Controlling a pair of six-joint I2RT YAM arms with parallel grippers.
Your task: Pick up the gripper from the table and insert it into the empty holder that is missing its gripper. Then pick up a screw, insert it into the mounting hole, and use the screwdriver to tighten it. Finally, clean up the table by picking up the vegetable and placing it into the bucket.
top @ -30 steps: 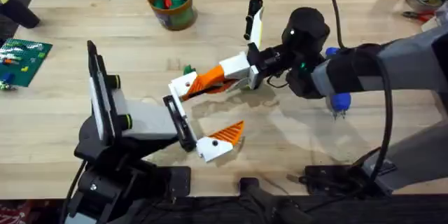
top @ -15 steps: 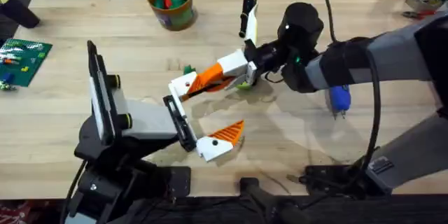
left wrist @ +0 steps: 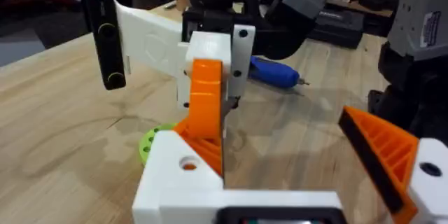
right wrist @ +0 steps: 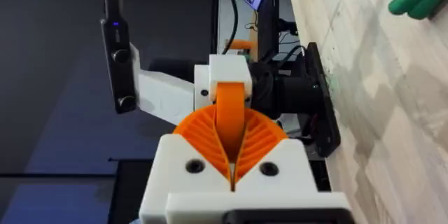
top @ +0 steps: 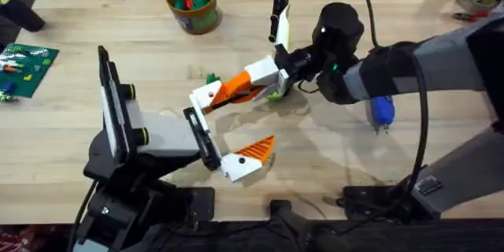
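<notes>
A: Two grippers are meeting above the table (top: pixel 94 126). Where is the wedge (top: pixel 233 88) sitting?

B: Right gripper (top: pixel 272 81) is pinching it, feeding it into the holder (top: pixel 206 96); left gripper (top: pixel 228 130) is spread. Likely light, stiff, ribbed; gripping its flanks is advisable.

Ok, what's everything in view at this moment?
table: one, light wood, under everything
bucket: one, yellow rim and green wall, far side, toy pieces inside
gripper piece: one, orange, at the empty holder, held by the right gripper
empty holder: one, white, far end of the left arm's black rail
vegetable: one, green, on the table just beyond the empty holder
screwdriver: one, blue, on the table to the right
circuit board: one, green, left edge
left gripper: jaws wide apart, near bracket bearing an orange wedge
right gripper: white with orange pads, jaws shut on the gripper piece
</notes>
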